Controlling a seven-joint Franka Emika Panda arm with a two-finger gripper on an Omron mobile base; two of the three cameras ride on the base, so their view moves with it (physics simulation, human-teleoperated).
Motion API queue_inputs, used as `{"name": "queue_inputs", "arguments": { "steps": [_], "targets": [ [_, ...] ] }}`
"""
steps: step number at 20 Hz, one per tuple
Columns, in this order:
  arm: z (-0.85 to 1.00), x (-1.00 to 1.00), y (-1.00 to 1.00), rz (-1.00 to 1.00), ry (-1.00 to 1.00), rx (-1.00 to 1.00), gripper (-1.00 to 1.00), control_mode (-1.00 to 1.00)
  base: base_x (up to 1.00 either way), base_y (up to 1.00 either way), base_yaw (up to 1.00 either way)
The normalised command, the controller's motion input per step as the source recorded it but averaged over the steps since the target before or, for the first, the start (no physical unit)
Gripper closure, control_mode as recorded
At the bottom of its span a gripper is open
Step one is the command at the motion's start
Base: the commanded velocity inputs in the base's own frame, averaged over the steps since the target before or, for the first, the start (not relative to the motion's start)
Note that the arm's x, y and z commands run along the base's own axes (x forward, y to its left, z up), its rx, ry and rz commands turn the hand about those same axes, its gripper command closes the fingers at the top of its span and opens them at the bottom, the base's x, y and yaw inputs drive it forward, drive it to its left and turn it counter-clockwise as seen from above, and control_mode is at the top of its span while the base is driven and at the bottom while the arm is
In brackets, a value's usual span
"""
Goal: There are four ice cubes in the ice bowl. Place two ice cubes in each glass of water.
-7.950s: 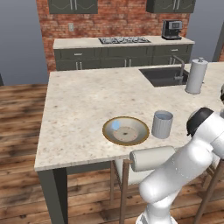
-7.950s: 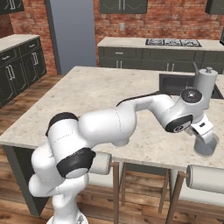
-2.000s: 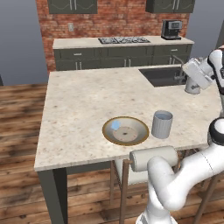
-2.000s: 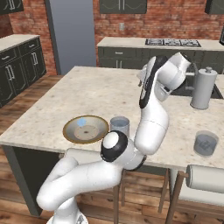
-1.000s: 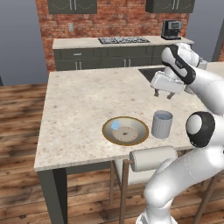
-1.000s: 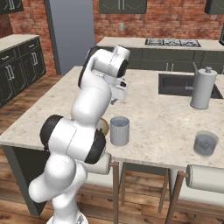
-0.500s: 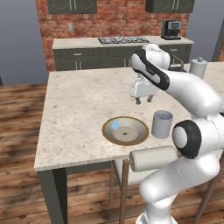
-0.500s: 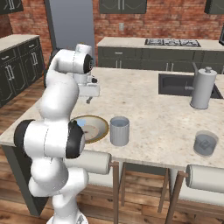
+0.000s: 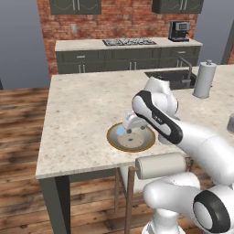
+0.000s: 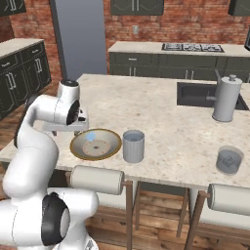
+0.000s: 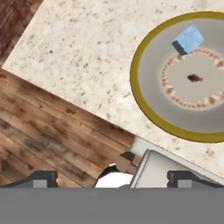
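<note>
The ice bowl [image 9: 145,142] with its golden-brown rim sits near the counter's front edge. One light-blue ice cube [image 9: 120,131] lies on its inner slope. My gripper [image 9: 132,126] hangs high beside the bowl, well away from that cube. In the hand view the bowl [image 11: 140,57] and the ice cube [image 11: 188,39] lie at the upper right, and my fingertips [image 11: 43,177] stand wide apart with nothing between them. One glass of water [image 10: 133,145] stands just right of the bowl [image 10: 111,149]. Another glass [image 10: 229,160] stands far right.
A tall white cylinder with a knob [image 10: 225,97] stands by the sink [image 10: 195,95] at the back right. The counter's front edge [image 11: 87,113] runs just below the bowl, with wooden floor beyond it. Padded stools [image 10: 95,179] stand under the counter.
My arm has swung left across the counter from near the sink and come near the bowl. The jaws stayed open. Bowl and glasses have not moved.
</note>
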Motion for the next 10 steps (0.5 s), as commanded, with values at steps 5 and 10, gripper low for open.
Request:
{"name": "queue_inputs", "arguments": {
  "steps": [5,10],
  "targets": [
    [0.0,0.44,-0.06,-0.08,0.01,0.0,-1.0,-1.0,0.0,0.0,0.0],
    [0.0,0.74,-0.08,-0.19,-0.05,0.0,-1.0,-1.0,0.0,0.0,0.0]
  ]
}}
